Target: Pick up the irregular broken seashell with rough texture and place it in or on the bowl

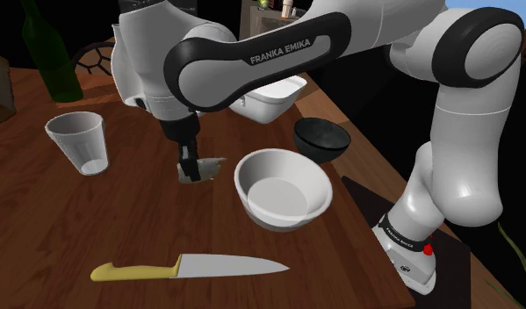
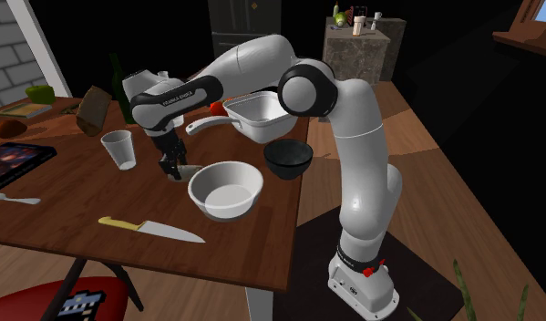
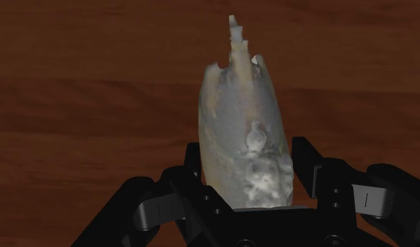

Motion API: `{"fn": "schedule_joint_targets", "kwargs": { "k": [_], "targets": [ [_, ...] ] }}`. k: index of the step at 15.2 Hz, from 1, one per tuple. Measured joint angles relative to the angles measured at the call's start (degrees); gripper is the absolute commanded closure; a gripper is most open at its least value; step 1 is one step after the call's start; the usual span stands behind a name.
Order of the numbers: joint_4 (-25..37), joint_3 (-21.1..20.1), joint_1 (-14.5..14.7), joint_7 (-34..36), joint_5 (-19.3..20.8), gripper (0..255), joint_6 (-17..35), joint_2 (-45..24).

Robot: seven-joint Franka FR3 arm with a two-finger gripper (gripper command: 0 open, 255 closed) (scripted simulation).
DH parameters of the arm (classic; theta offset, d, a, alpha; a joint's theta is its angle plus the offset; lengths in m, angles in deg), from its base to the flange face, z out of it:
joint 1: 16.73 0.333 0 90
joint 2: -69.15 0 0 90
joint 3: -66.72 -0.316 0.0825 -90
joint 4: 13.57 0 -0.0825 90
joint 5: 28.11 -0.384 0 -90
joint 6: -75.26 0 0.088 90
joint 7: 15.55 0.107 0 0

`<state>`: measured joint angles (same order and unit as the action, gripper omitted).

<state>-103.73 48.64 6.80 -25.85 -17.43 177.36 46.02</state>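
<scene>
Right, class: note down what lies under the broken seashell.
The brown wooden table shows beneath the pale seashell, which the tool clasps between its black fingers. The wood directly under the seashell is covered, so whether it rests there or hangs above cannot be seen.

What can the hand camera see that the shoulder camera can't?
The wrist view gives the seashell close up: pale, bumpy, with a jagged broken tip, clasped by the gripper. The shoulder view adds the white bowl, a black bowl, a cup, a yellow-handled knife and the arm. Both show the seashell in the gripper and the brown wooden table.
</scene>
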Motion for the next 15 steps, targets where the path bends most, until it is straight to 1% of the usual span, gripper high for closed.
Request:
{"fn": "schedule_joint_targets", "kwargs": {
  "k": [2,6,15],
  "targets": [
    [0.24,-0.01,0.0,-0.04,-0.03,255,-0.32,0.07],
    [2.11,-0.14,0.13,-0.2,-0.25,255,-2.63,0.55],
    [8.17,-0.32,0.41,-0.95,-0.62,255,-9.32,1.26]
  ]
}}
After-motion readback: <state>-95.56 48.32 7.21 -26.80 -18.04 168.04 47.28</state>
